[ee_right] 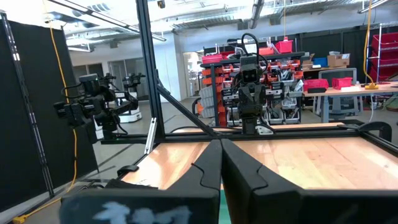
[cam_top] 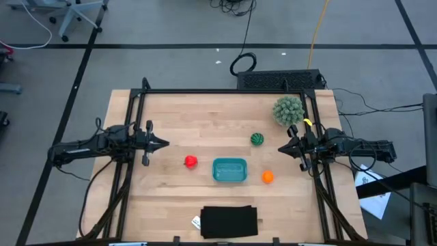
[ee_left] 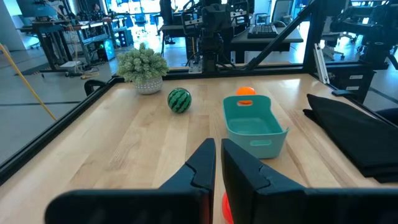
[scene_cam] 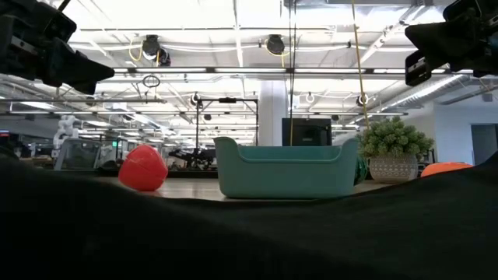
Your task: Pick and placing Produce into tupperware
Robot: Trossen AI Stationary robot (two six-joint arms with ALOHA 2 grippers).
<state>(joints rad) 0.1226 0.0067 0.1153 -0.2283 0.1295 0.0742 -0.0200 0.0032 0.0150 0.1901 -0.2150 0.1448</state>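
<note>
The left arm reaches in from the table's left side, held level above the surface, its wrist pointing toward the middle. The left gripper (cam_top: pixel 164 143) hangs in the air with its two dark fingers (ee_left: pixel 202 165) nearly together, only a thin slit between them, and nothing between them. The right arm comes in from the right side, likewise level and raised. The right gripper (cam_top: pixel 281 148) points toward the middle, its fingers (ee_right: pixel 208 165) pressed fully together, empty.

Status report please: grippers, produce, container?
Left gripper shut, empty, near red piece. Right gripper shut, empty. Teal container empty. Nothing blocking.
</note>
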